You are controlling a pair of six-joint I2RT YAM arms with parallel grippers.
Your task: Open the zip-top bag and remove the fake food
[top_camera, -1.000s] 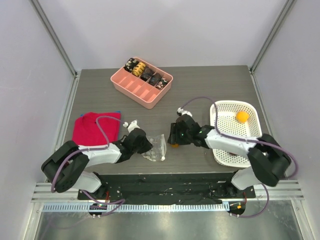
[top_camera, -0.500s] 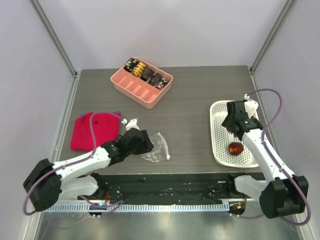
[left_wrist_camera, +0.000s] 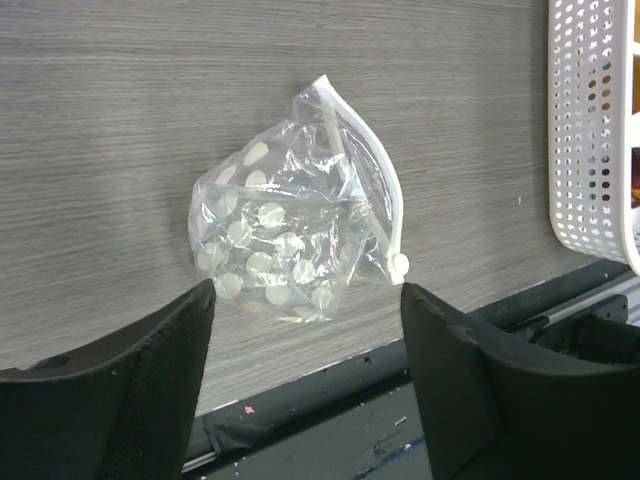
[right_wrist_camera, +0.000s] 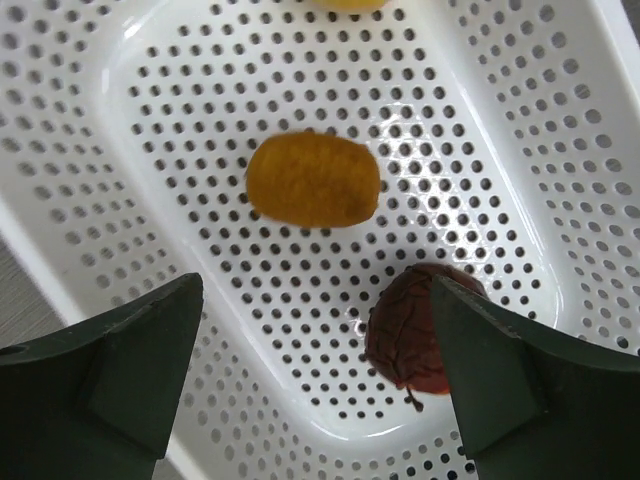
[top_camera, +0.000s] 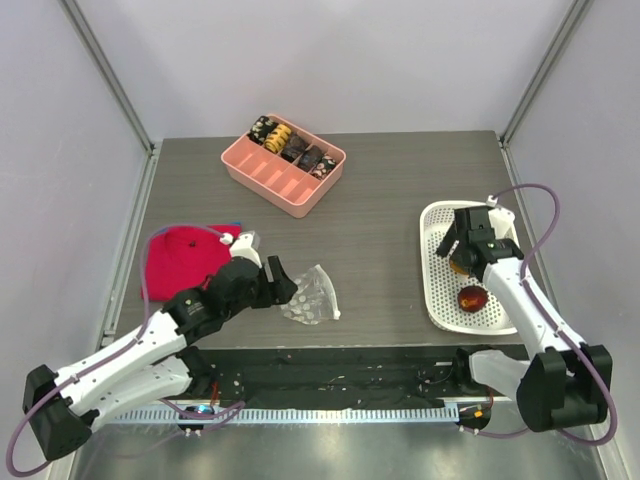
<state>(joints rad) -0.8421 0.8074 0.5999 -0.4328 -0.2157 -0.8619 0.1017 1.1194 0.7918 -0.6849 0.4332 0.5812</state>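
Note:
The zip-top bag [top_camera: 312, 296] [left_wrist_camera: 285, 250] lies crumpled on the table, clear with pale dots and a white zip strip, and nothing coloured shows inside it. My left gripper [top_camera: 283, 284] [left_wrist_camera: 308, 295] stands open just left of it, not touching. The fake food lies in a white perforated basket [top_camera: 437, 300] [right_wrist_camera: 120, 200]: an orange piece [right_wrist_camera: 313, 180] and a dark red piece [top_camera: 472, 297] [right_wrist_camera: 415, 325]. My right gripper [top_camera: 463, 260] [right_wrist_camera: 316, 290] hangs open above them, holding nothing. A second orange piece [right_wrist_camera: 350, 3] peeks in at the top edge.
A pink divided tray [top_camera: 285, 165] with dark and striped pieces stands at the back. A red folded cloth [top_camera: 180, 262] lies at the left, partly under my left arm. The basket's wall [left_wrist_camera: 590, 120] shows to the bag's right.
My right arm swung from beside the bag to over the basket and its jaws opened, leaving an orange piece there. My left gripper let go of the bag and drew back.

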